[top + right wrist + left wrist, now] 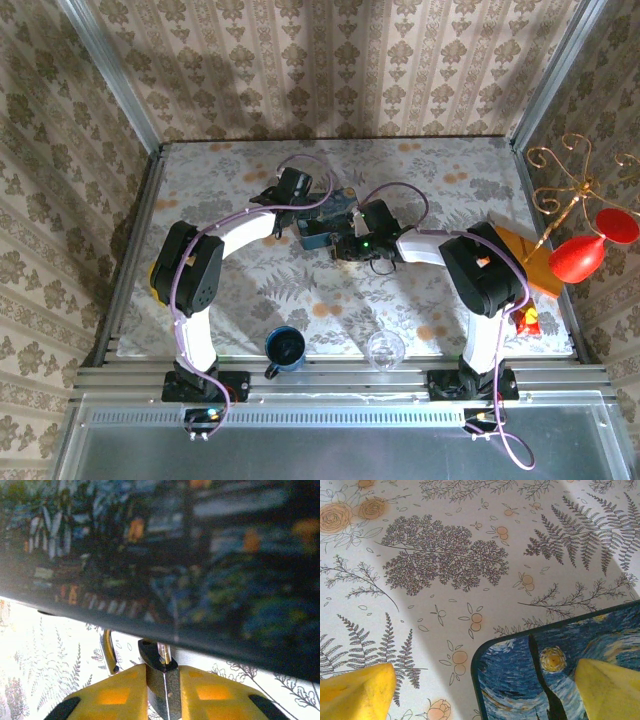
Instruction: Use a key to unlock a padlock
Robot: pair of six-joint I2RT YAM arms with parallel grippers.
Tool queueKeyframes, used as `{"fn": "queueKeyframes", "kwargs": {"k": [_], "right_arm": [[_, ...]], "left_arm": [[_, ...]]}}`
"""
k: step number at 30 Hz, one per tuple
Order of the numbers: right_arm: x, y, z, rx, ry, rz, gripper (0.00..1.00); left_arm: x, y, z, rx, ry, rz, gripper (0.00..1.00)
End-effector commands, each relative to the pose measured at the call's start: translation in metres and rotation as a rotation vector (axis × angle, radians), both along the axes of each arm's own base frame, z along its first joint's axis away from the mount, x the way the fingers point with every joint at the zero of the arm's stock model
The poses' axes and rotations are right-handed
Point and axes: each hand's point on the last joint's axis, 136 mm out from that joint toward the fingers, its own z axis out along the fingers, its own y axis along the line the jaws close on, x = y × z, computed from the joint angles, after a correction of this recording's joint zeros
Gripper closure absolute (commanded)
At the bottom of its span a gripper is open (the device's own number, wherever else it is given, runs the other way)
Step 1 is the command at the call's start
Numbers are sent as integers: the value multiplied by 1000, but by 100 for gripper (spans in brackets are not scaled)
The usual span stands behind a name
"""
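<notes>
Right gripper (162, 674): pads pressed together on a flat grey metal piece with a dark curved bit at its tip. I take it for the padlock (161, 667), but it is too small to be sure. It sits at the foot of the blue tin (200, 555), right against the tin's side wall.

A slim gold-coloured metal strip just left of my right fingertips is probably the padlock's shackle. It is part of what my right gripper holds, long axis roughly along my fingers and pointing at the tin wall.

Left gripper (485, 680): fingers spread wide, nothing held, one finger over the tin's lid corner and the other over bare cloth. From above, both arms are bent inward and meet at the tin. The left gripper (298, 190) is on the far-left side, so the padlock is across the tin from it. My right is busy with it.
</notes>
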Motion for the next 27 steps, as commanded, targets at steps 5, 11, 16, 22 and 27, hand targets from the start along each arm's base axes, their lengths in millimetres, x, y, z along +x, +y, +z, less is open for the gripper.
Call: {"fn": "queueKeyframes", "kwargs": {"k": [5,11,16,22,27], "right_arm": [[1,-9,-18,54,103,-128,100],[5,-5,-7,203,108,-190,100],[7,-8,-5,228,112,-231,100],[10,-20,-9,238,163,-337,100],[10,-25,-9,284,194,-402,100]], "left_arm": [[-26,10,-27,52,123,-14,6],[-26,18,-27,60,124,0,5],[-26,20,-27,58,122,6,5],[-27,20,-29,54,129,9,4],[-28,20,-30,52,131,13,4]]}}
